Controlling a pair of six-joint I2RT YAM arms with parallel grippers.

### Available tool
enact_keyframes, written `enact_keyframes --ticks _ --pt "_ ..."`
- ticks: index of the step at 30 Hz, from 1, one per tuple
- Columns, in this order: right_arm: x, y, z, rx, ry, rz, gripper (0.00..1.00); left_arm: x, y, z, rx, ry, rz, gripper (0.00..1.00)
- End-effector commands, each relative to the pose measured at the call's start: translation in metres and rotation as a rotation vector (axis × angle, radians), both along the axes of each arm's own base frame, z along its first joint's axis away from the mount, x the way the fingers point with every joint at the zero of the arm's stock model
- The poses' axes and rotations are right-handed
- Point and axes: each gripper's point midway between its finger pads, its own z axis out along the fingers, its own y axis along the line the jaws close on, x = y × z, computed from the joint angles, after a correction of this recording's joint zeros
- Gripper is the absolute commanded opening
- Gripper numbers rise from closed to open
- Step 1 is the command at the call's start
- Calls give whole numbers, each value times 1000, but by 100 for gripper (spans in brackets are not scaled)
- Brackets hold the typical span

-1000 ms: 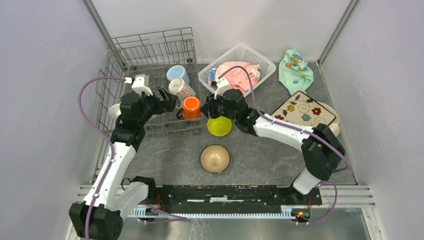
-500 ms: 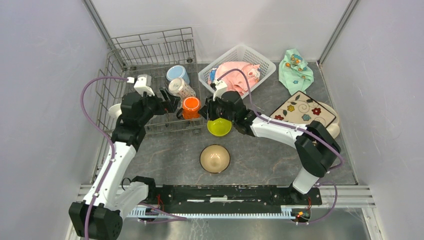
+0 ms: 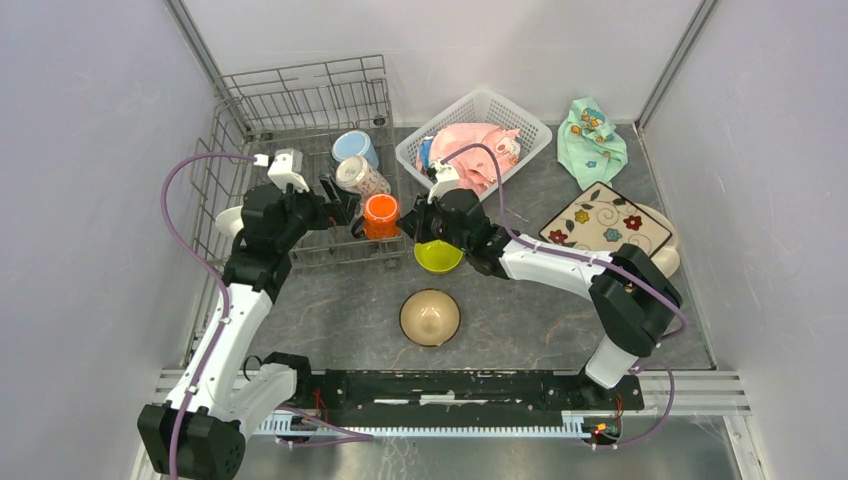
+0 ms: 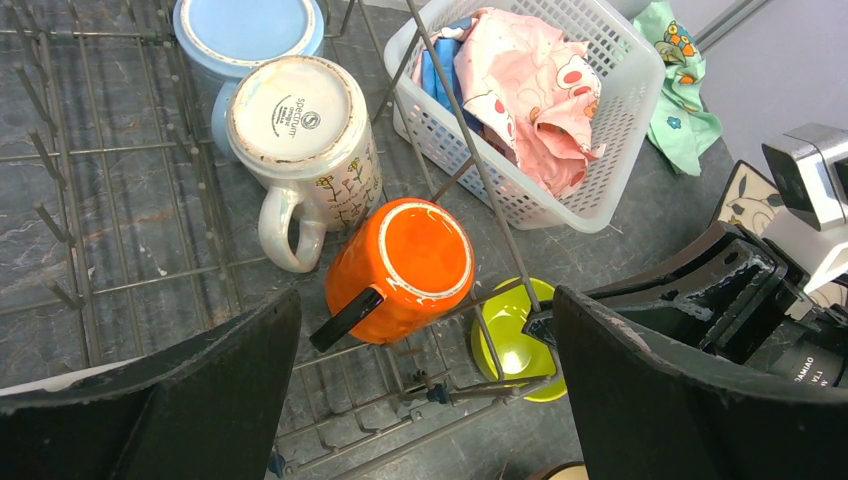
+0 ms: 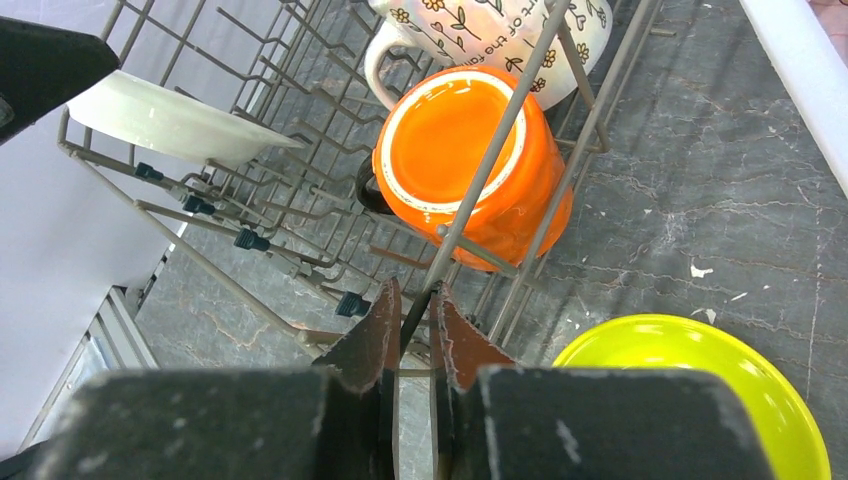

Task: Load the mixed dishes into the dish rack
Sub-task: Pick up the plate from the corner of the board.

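Finds right gripper [image 5: 415, 300] pinched narrow around a right-wall wire of dish rack [image 3: 300, 100], just beside lime-green bowl [image 3: 439, 254] standing outside on the table. Finds left gripper [image 4: 425, 300] spread wide over orange mug [image 5: 470, 170] resting inside the rack. Flags likely dragging or tilting of the rack on any pull, jolting the loaded mugs, with the bowl ungripped.
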Motion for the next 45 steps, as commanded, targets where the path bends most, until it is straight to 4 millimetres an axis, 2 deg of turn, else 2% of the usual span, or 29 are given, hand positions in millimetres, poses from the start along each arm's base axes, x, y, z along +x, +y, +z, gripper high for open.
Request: enact_keyframes --ticks 1,4,8,12,15,17,21,23,26,30,34,37,42,45 --pt "-44 18 -1 6 5 155 8 2 1 8 38 -54 -9 100" --pt "-47 14 4 14 -2 148 9 2 3 9 39 -58 0 100" --pt "-41 7 16 -8 -44 120 20 0 3 8 38 -59 0 100" --pt "-26 -15 35 -45 -113 18 36 2 4 6 33 -46 9 100" --pt "-14 -41 48 -78 -149 -66 50 3 6 6 38 -42 26 100" --pt "-6 -61 56 -86 -162 -144 63 2 8 8 41 -50 33 100" --pt "6 -104 68 -92 -166 -276 80 1 9 9 44 -53 38 100" --pt "11 -132 75 -120 -172 -363 97 1 9 10 41 -51 41 100" --pt "16 -172 80 -177 -190 -495 98 1 10 9 40 -48 46 100" --pt "18 -227 77 -267 -184 -629 98 0 13 9 42 -44 60 100" --pt "18 -290 67 -326 -161 -782 98 0 13 10 42 -50 59 100" --pt "13 -334 61 -362 -156 -896 98 -1 5 12 35 -62 18 100" --pt "7 -376 35 -390 -120 -957 98 -4 1 13 24 -68 -6 100" --pt "4 -410 17 -445 -55 -1009 98 -3 0 11 22 -61 -12 100"
